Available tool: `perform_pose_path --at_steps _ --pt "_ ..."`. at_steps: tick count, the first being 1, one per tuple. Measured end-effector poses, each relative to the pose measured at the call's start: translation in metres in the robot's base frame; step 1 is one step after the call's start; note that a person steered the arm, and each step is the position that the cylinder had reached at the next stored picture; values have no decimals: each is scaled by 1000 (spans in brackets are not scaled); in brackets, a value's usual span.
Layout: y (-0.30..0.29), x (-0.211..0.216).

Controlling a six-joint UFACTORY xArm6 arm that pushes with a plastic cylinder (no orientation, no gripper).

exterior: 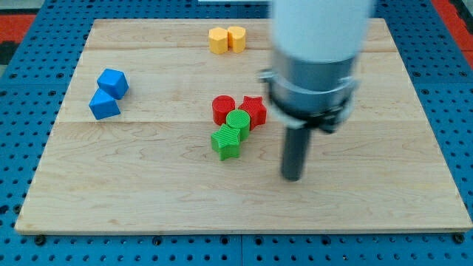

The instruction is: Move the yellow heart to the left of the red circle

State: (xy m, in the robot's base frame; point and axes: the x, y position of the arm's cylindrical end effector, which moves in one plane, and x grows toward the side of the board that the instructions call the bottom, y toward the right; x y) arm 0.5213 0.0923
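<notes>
Two yellow blocks stand side by side at the view's top: a yellow hexagon-like block (pixel 218 40) and, touching its right side, the yellow heart (pixel 236 37). The red circle (pixel 222 108) stands near the board's middle, with a red star (pixel 253 111) to its right. A green circle (pixel 238 124) and a green star (pixel 226 142) lie just below them, all clustered. My tip (pixel 293 176) is on the board to the right of and below this cluster, far from the yellow heart.
Two blue blocks, a cube-like one (pixel 113 82) and a wedge-like one (pixel 104 105), sit at the view's left. The wooden board (pixel 148 185) lies on a blue perforated table. The arm's body (pixel 318 52) covers the board's upper right.
</notes>
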Motion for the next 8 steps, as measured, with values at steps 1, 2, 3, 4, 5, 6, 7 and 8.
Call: perform_pose_path --at_steps 1,2,3,4,5,6,7,8 --pt "36 -116" --pt "27 -221" --pt "-19 -271" --pt "-30 -315" --pt "-104 -289" --pt "-127 -246" --pt "-126 -206" --pt "-110 -215"
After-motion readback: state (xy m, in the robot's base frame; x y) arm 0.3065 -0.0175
